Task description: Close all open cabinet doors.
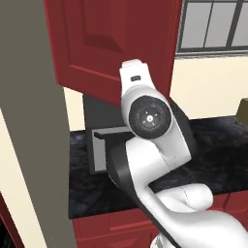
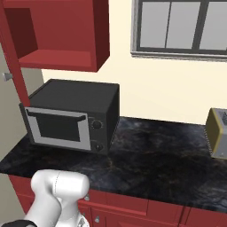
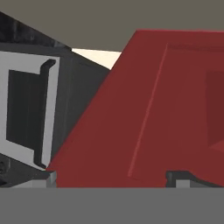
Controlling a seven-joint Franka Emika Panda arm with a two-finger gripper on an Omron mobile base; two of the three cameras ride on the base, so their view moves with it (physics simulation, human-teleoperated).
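One dark-red cabinet door [image 1: 104, 43] stands swung out from the wall cabinet, its recessed panel facing me. From the right base view the same door [image 2: 13, 57] is nearly edge-on, with its silver knob [image 2: 6, 76] on the outer side, and the open cabinet [image 2: 62, 60] shows a bare red inside. My gripper [image 3: 111, 178] is open, close up against the door's face [image 3: 144, 113]. One dark fingertip [image 3: 49, 177] sits by the door's lower edge and the other fingertip [image 3: 177, 177] lies over the panel. Nothing is held.
A black microwave [image 2: 71, 117] stands on the dark stone counter [image 2: 150, 155] under the open cabinet. A toaster [image 2: 217, 133] sits at the far right. A grey-framed window [image 2: 177, 26] is on the wall. A tall grey panel [image 1: 34, 121] rises at the left.
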